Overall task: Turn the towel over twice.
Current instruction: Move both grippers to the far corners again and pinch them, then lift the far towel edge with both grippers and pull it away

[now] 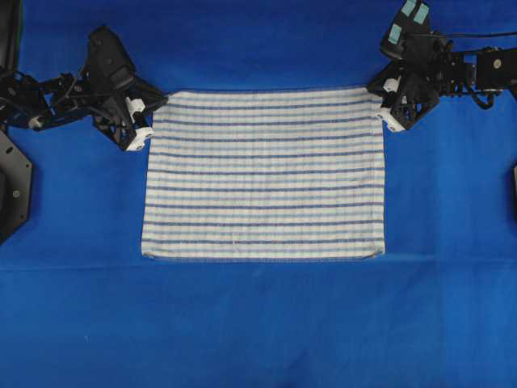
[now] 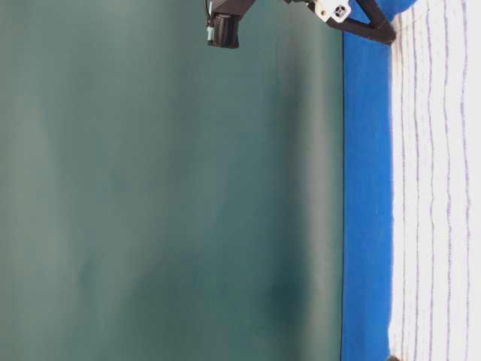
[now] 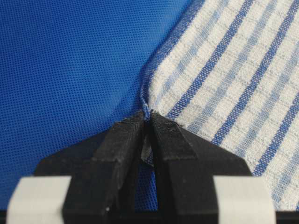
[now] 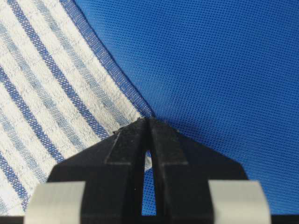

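The towel (image 1: 262,174), white with dark and light blue stripes, lies flat and spread out on the blue sheet (image 1: 258,323). My left gripper (image 1: 160,103) sits at the towel's far left corner. In the left wrist view the left gripper (image 3: 148,116) is shut, with the hemmed corner of the towel (image 3: 233,70) pinched between its black fingers. At the far right corner my right gripper (image 1: 376,90) is low on the cloth. Its jaws (image 4: 148,120) are shut on that corner of the towel (image 4: 46,93). The towel's edge (image 2: 436,188) also runs along the table in the table-level view.
Blue sheet covers the whole table around the towel. Black arm hardware (image 1: 12,186) stands at the left edge, and the right arm's body (image 1: 477,73) reaches in from the far right. A green backdrop (image 2: 150,188) rises behind the table.
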`<state>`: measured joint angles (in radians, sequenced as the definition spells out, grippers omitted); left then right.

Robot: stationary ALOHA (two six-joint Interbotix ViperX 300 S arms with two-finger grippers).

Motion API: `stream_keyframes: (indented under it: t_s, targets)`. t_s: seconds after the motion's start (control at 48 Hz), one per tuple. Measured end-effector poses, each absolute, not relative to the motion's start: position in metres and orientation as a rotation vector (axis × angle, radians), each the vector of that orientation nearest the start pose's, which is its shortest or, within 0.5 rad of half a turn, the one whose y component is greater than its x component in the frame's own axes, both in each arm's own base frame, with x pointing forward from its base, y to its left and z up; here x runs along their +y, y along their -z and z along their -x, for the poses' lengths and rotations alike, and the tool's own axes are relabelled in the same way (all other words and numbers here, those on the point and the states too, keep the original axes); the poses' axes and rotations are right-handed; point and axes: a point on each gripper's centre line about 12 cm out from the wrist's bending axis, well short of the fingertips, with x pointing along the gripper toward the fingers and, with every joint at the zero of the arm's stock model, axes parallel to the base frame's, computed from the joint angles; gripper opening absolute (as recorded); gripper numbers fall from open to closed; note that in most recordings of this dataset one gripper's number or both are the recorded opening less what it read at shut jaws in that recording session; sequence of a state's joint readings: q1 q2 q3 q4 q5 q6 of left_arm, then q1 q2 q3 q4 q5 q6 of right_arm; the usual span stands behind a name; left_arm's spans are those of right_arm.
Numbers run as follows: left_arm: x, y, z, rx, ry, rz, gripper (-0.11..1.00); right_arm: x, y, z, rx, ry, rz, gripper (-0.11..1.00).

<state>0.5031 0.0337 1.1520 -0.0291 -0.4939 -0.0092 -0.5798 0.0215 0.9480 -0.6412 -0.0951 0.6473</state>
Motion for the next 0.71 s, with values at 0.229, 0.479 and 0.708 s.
stream_keyframes:
  t_s: [0.229,0.479,0.708]
  targets:
    - [0.141,-0.091,-0.244,0.636,-0.522,0.195,0.04,-0.17,-0.094,-0.263,0.83,0.508,-0.289,0.03]
    - [0.16,-0.152,-0.251,0.547,-0.535,0.065,0.04,-0.195,-0.136,-0.253,0.74,0.616,-0.265,0.03]
    - [0.163,-0.211,-0.249,0.439,-0.545,-0.011,0.04,-0.204,-0.199,-0.242,0.658,0.722,-0.189,0.03]
